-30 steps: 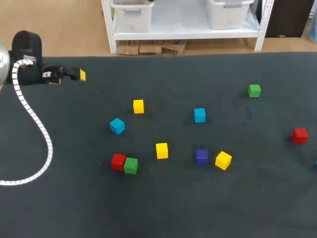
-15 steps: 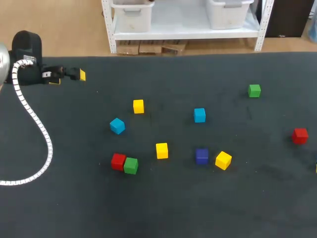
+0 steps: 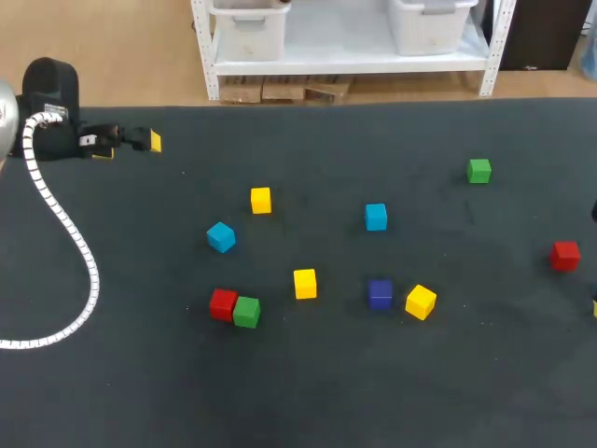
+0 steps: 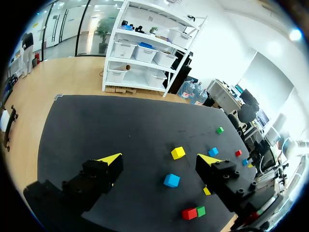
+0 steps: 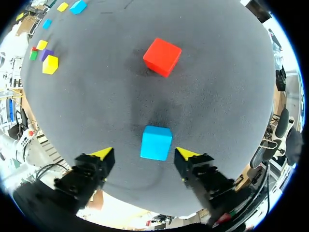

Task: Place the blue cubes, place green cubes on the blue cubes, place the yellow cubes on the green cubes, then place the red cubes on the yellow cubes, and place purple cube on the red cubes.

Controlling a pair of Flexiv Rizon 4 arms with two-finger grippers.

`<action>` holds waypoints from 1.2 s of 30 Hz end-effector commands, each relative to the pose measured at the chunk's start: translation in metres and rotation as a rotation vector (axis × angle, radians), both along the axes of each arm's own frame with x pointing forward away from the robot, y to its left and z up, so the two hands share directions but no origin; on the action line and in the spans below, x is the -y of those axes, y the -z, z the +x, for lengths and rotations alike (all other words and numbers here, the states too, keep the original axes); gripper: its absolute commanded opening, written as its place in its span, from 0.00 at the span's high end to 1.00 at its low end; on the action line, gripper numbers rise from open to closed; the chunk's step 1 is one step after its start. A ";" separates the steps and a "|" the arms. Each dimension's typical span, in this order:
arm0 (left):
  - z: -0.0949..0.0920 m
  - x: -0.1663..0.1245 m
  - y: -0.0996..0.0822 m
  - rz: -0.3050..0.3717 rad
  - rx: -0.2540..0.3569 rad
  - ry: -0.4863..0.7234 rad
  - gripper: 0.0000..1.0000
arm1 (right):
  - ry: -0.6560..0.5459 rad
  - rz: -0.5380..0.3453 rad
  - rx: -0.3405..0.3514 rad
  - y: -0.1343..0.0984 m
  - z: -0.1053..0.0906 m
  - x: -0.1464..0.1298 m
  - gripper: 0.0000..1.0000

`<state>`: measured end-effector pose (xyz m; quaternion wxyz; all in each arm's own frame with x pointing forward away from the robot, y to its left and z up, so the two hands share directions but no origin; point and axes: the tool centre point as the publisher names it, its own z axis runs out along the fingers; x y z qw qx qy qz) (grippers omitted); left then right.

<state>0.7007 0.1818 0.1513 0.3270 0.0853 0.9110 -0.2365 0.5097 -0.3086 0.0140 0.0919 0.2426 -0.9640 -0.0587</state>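
Note:
A blue cube [image 5: 156,142] lies on the dark table just between the yellow tips of my open right gripper [image 5: 145,154]; neither finger touches it. A red cube [image 5: 162,56] sits ahead of it. In the head view only a yellow tip of the right gripper [image 3: 594,308] shows at the right edge, below that red cube [image 3: 564,255]. My left gripper [image 3: 131,145] hangs open and empty at the far left. Spread mid-table are two blue cubes [image 3: 221,236] [image 3: 376,217], a green cube [image 3: 479,171], three yellow cubes [image 3: 260,200] [image 3: 305,283] [image 3: 421,301] and a purple cube [image 3: 380,294].
A red cube [image 3: 223,303] and a green cube [image 3: 246,312] touch each other at the front left. A white ribbed cable [image 3: 65,233] from the left arm loops over the table's left side. The blue cube near my right gripper lies close to the table's edge [image 5: 203,121].
At the head view's right edge, the blue cube's corner has given way to the right gripper's yellow tip and a dark part of the arm. The left arm and cubes stay put.

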 end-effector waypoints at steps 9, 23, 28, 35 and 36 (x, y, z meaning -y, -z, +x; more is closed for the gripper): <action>0.000 -0.002 0.001 -0.009 0.006 0.007 0.00 | -0.016 -0.006 -0.027 0.005 0.003 0.001 0.85; 0.000 -0.002 0.001 -0.009 0.006 0.007 0.00 | -0.022 -0.022 -0.016 0.003 0.005 -0.001 0.00; 0.000 -0.002 0.001 -0.009 0.006 0.007 0.00 | -0.033 -0.041 -0.014 0.002 0.008 -0.007 0.00; 0.000 -0.002 0.001 -0.009 0.006 0.007 0.00 | -0.012 -0.076 -0.007 0.006 0.013 -0.006 0.00; 0.000 -0.002 0.001 -0.009 0.006 0.007 0.00 | -0.012 -0.077 -0.004 0.007 0.014 -0.007 0.00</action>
